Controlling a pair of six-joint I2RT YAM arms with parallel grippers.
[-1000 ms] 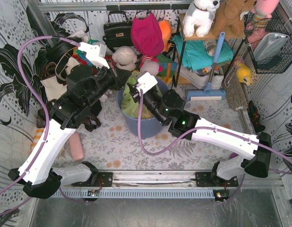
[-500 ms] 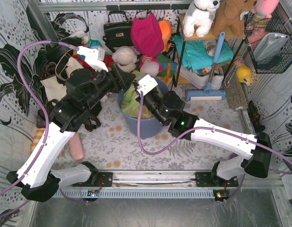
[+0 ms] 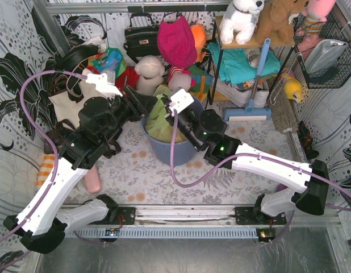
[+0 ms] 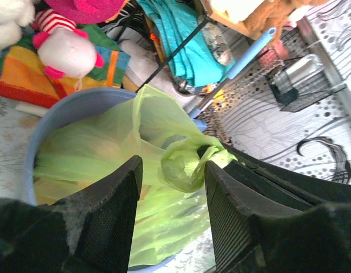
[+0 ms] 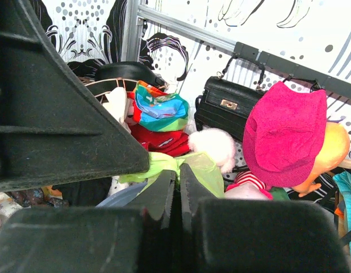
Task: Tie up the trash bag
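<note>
Position: the trash bag (image 4: pixel 101 153) sits in the round blue-grey bin (image 3: pixel 176 149). Its lime-green film is drawn up above the rim into a twisted loop.
Left side: the left gripper (image 4: pixel 174 170) has its fingers apart, one on each side of that loop. Whether either one touches the film cannot be told.
Right side: the right gripper (image 5: pixel 174 175) has its fingers pressed together with a fold of green film pinched at the tips. In the left wrist view the loop ends at that dark tip.
Container: the bin holds only the bag. A dull yellowish tint shows through the film, and what it is cannot be made out.
Overhead: both grippers meet above the bin's far-left rim, and the bag peaks between them.
Obscured: the bin's floor and the bag's lower part are out of sight. The left gripper's dark body blocks the left of the right wrist view. The pinch itself is mostly covered by the fingers.
</note>
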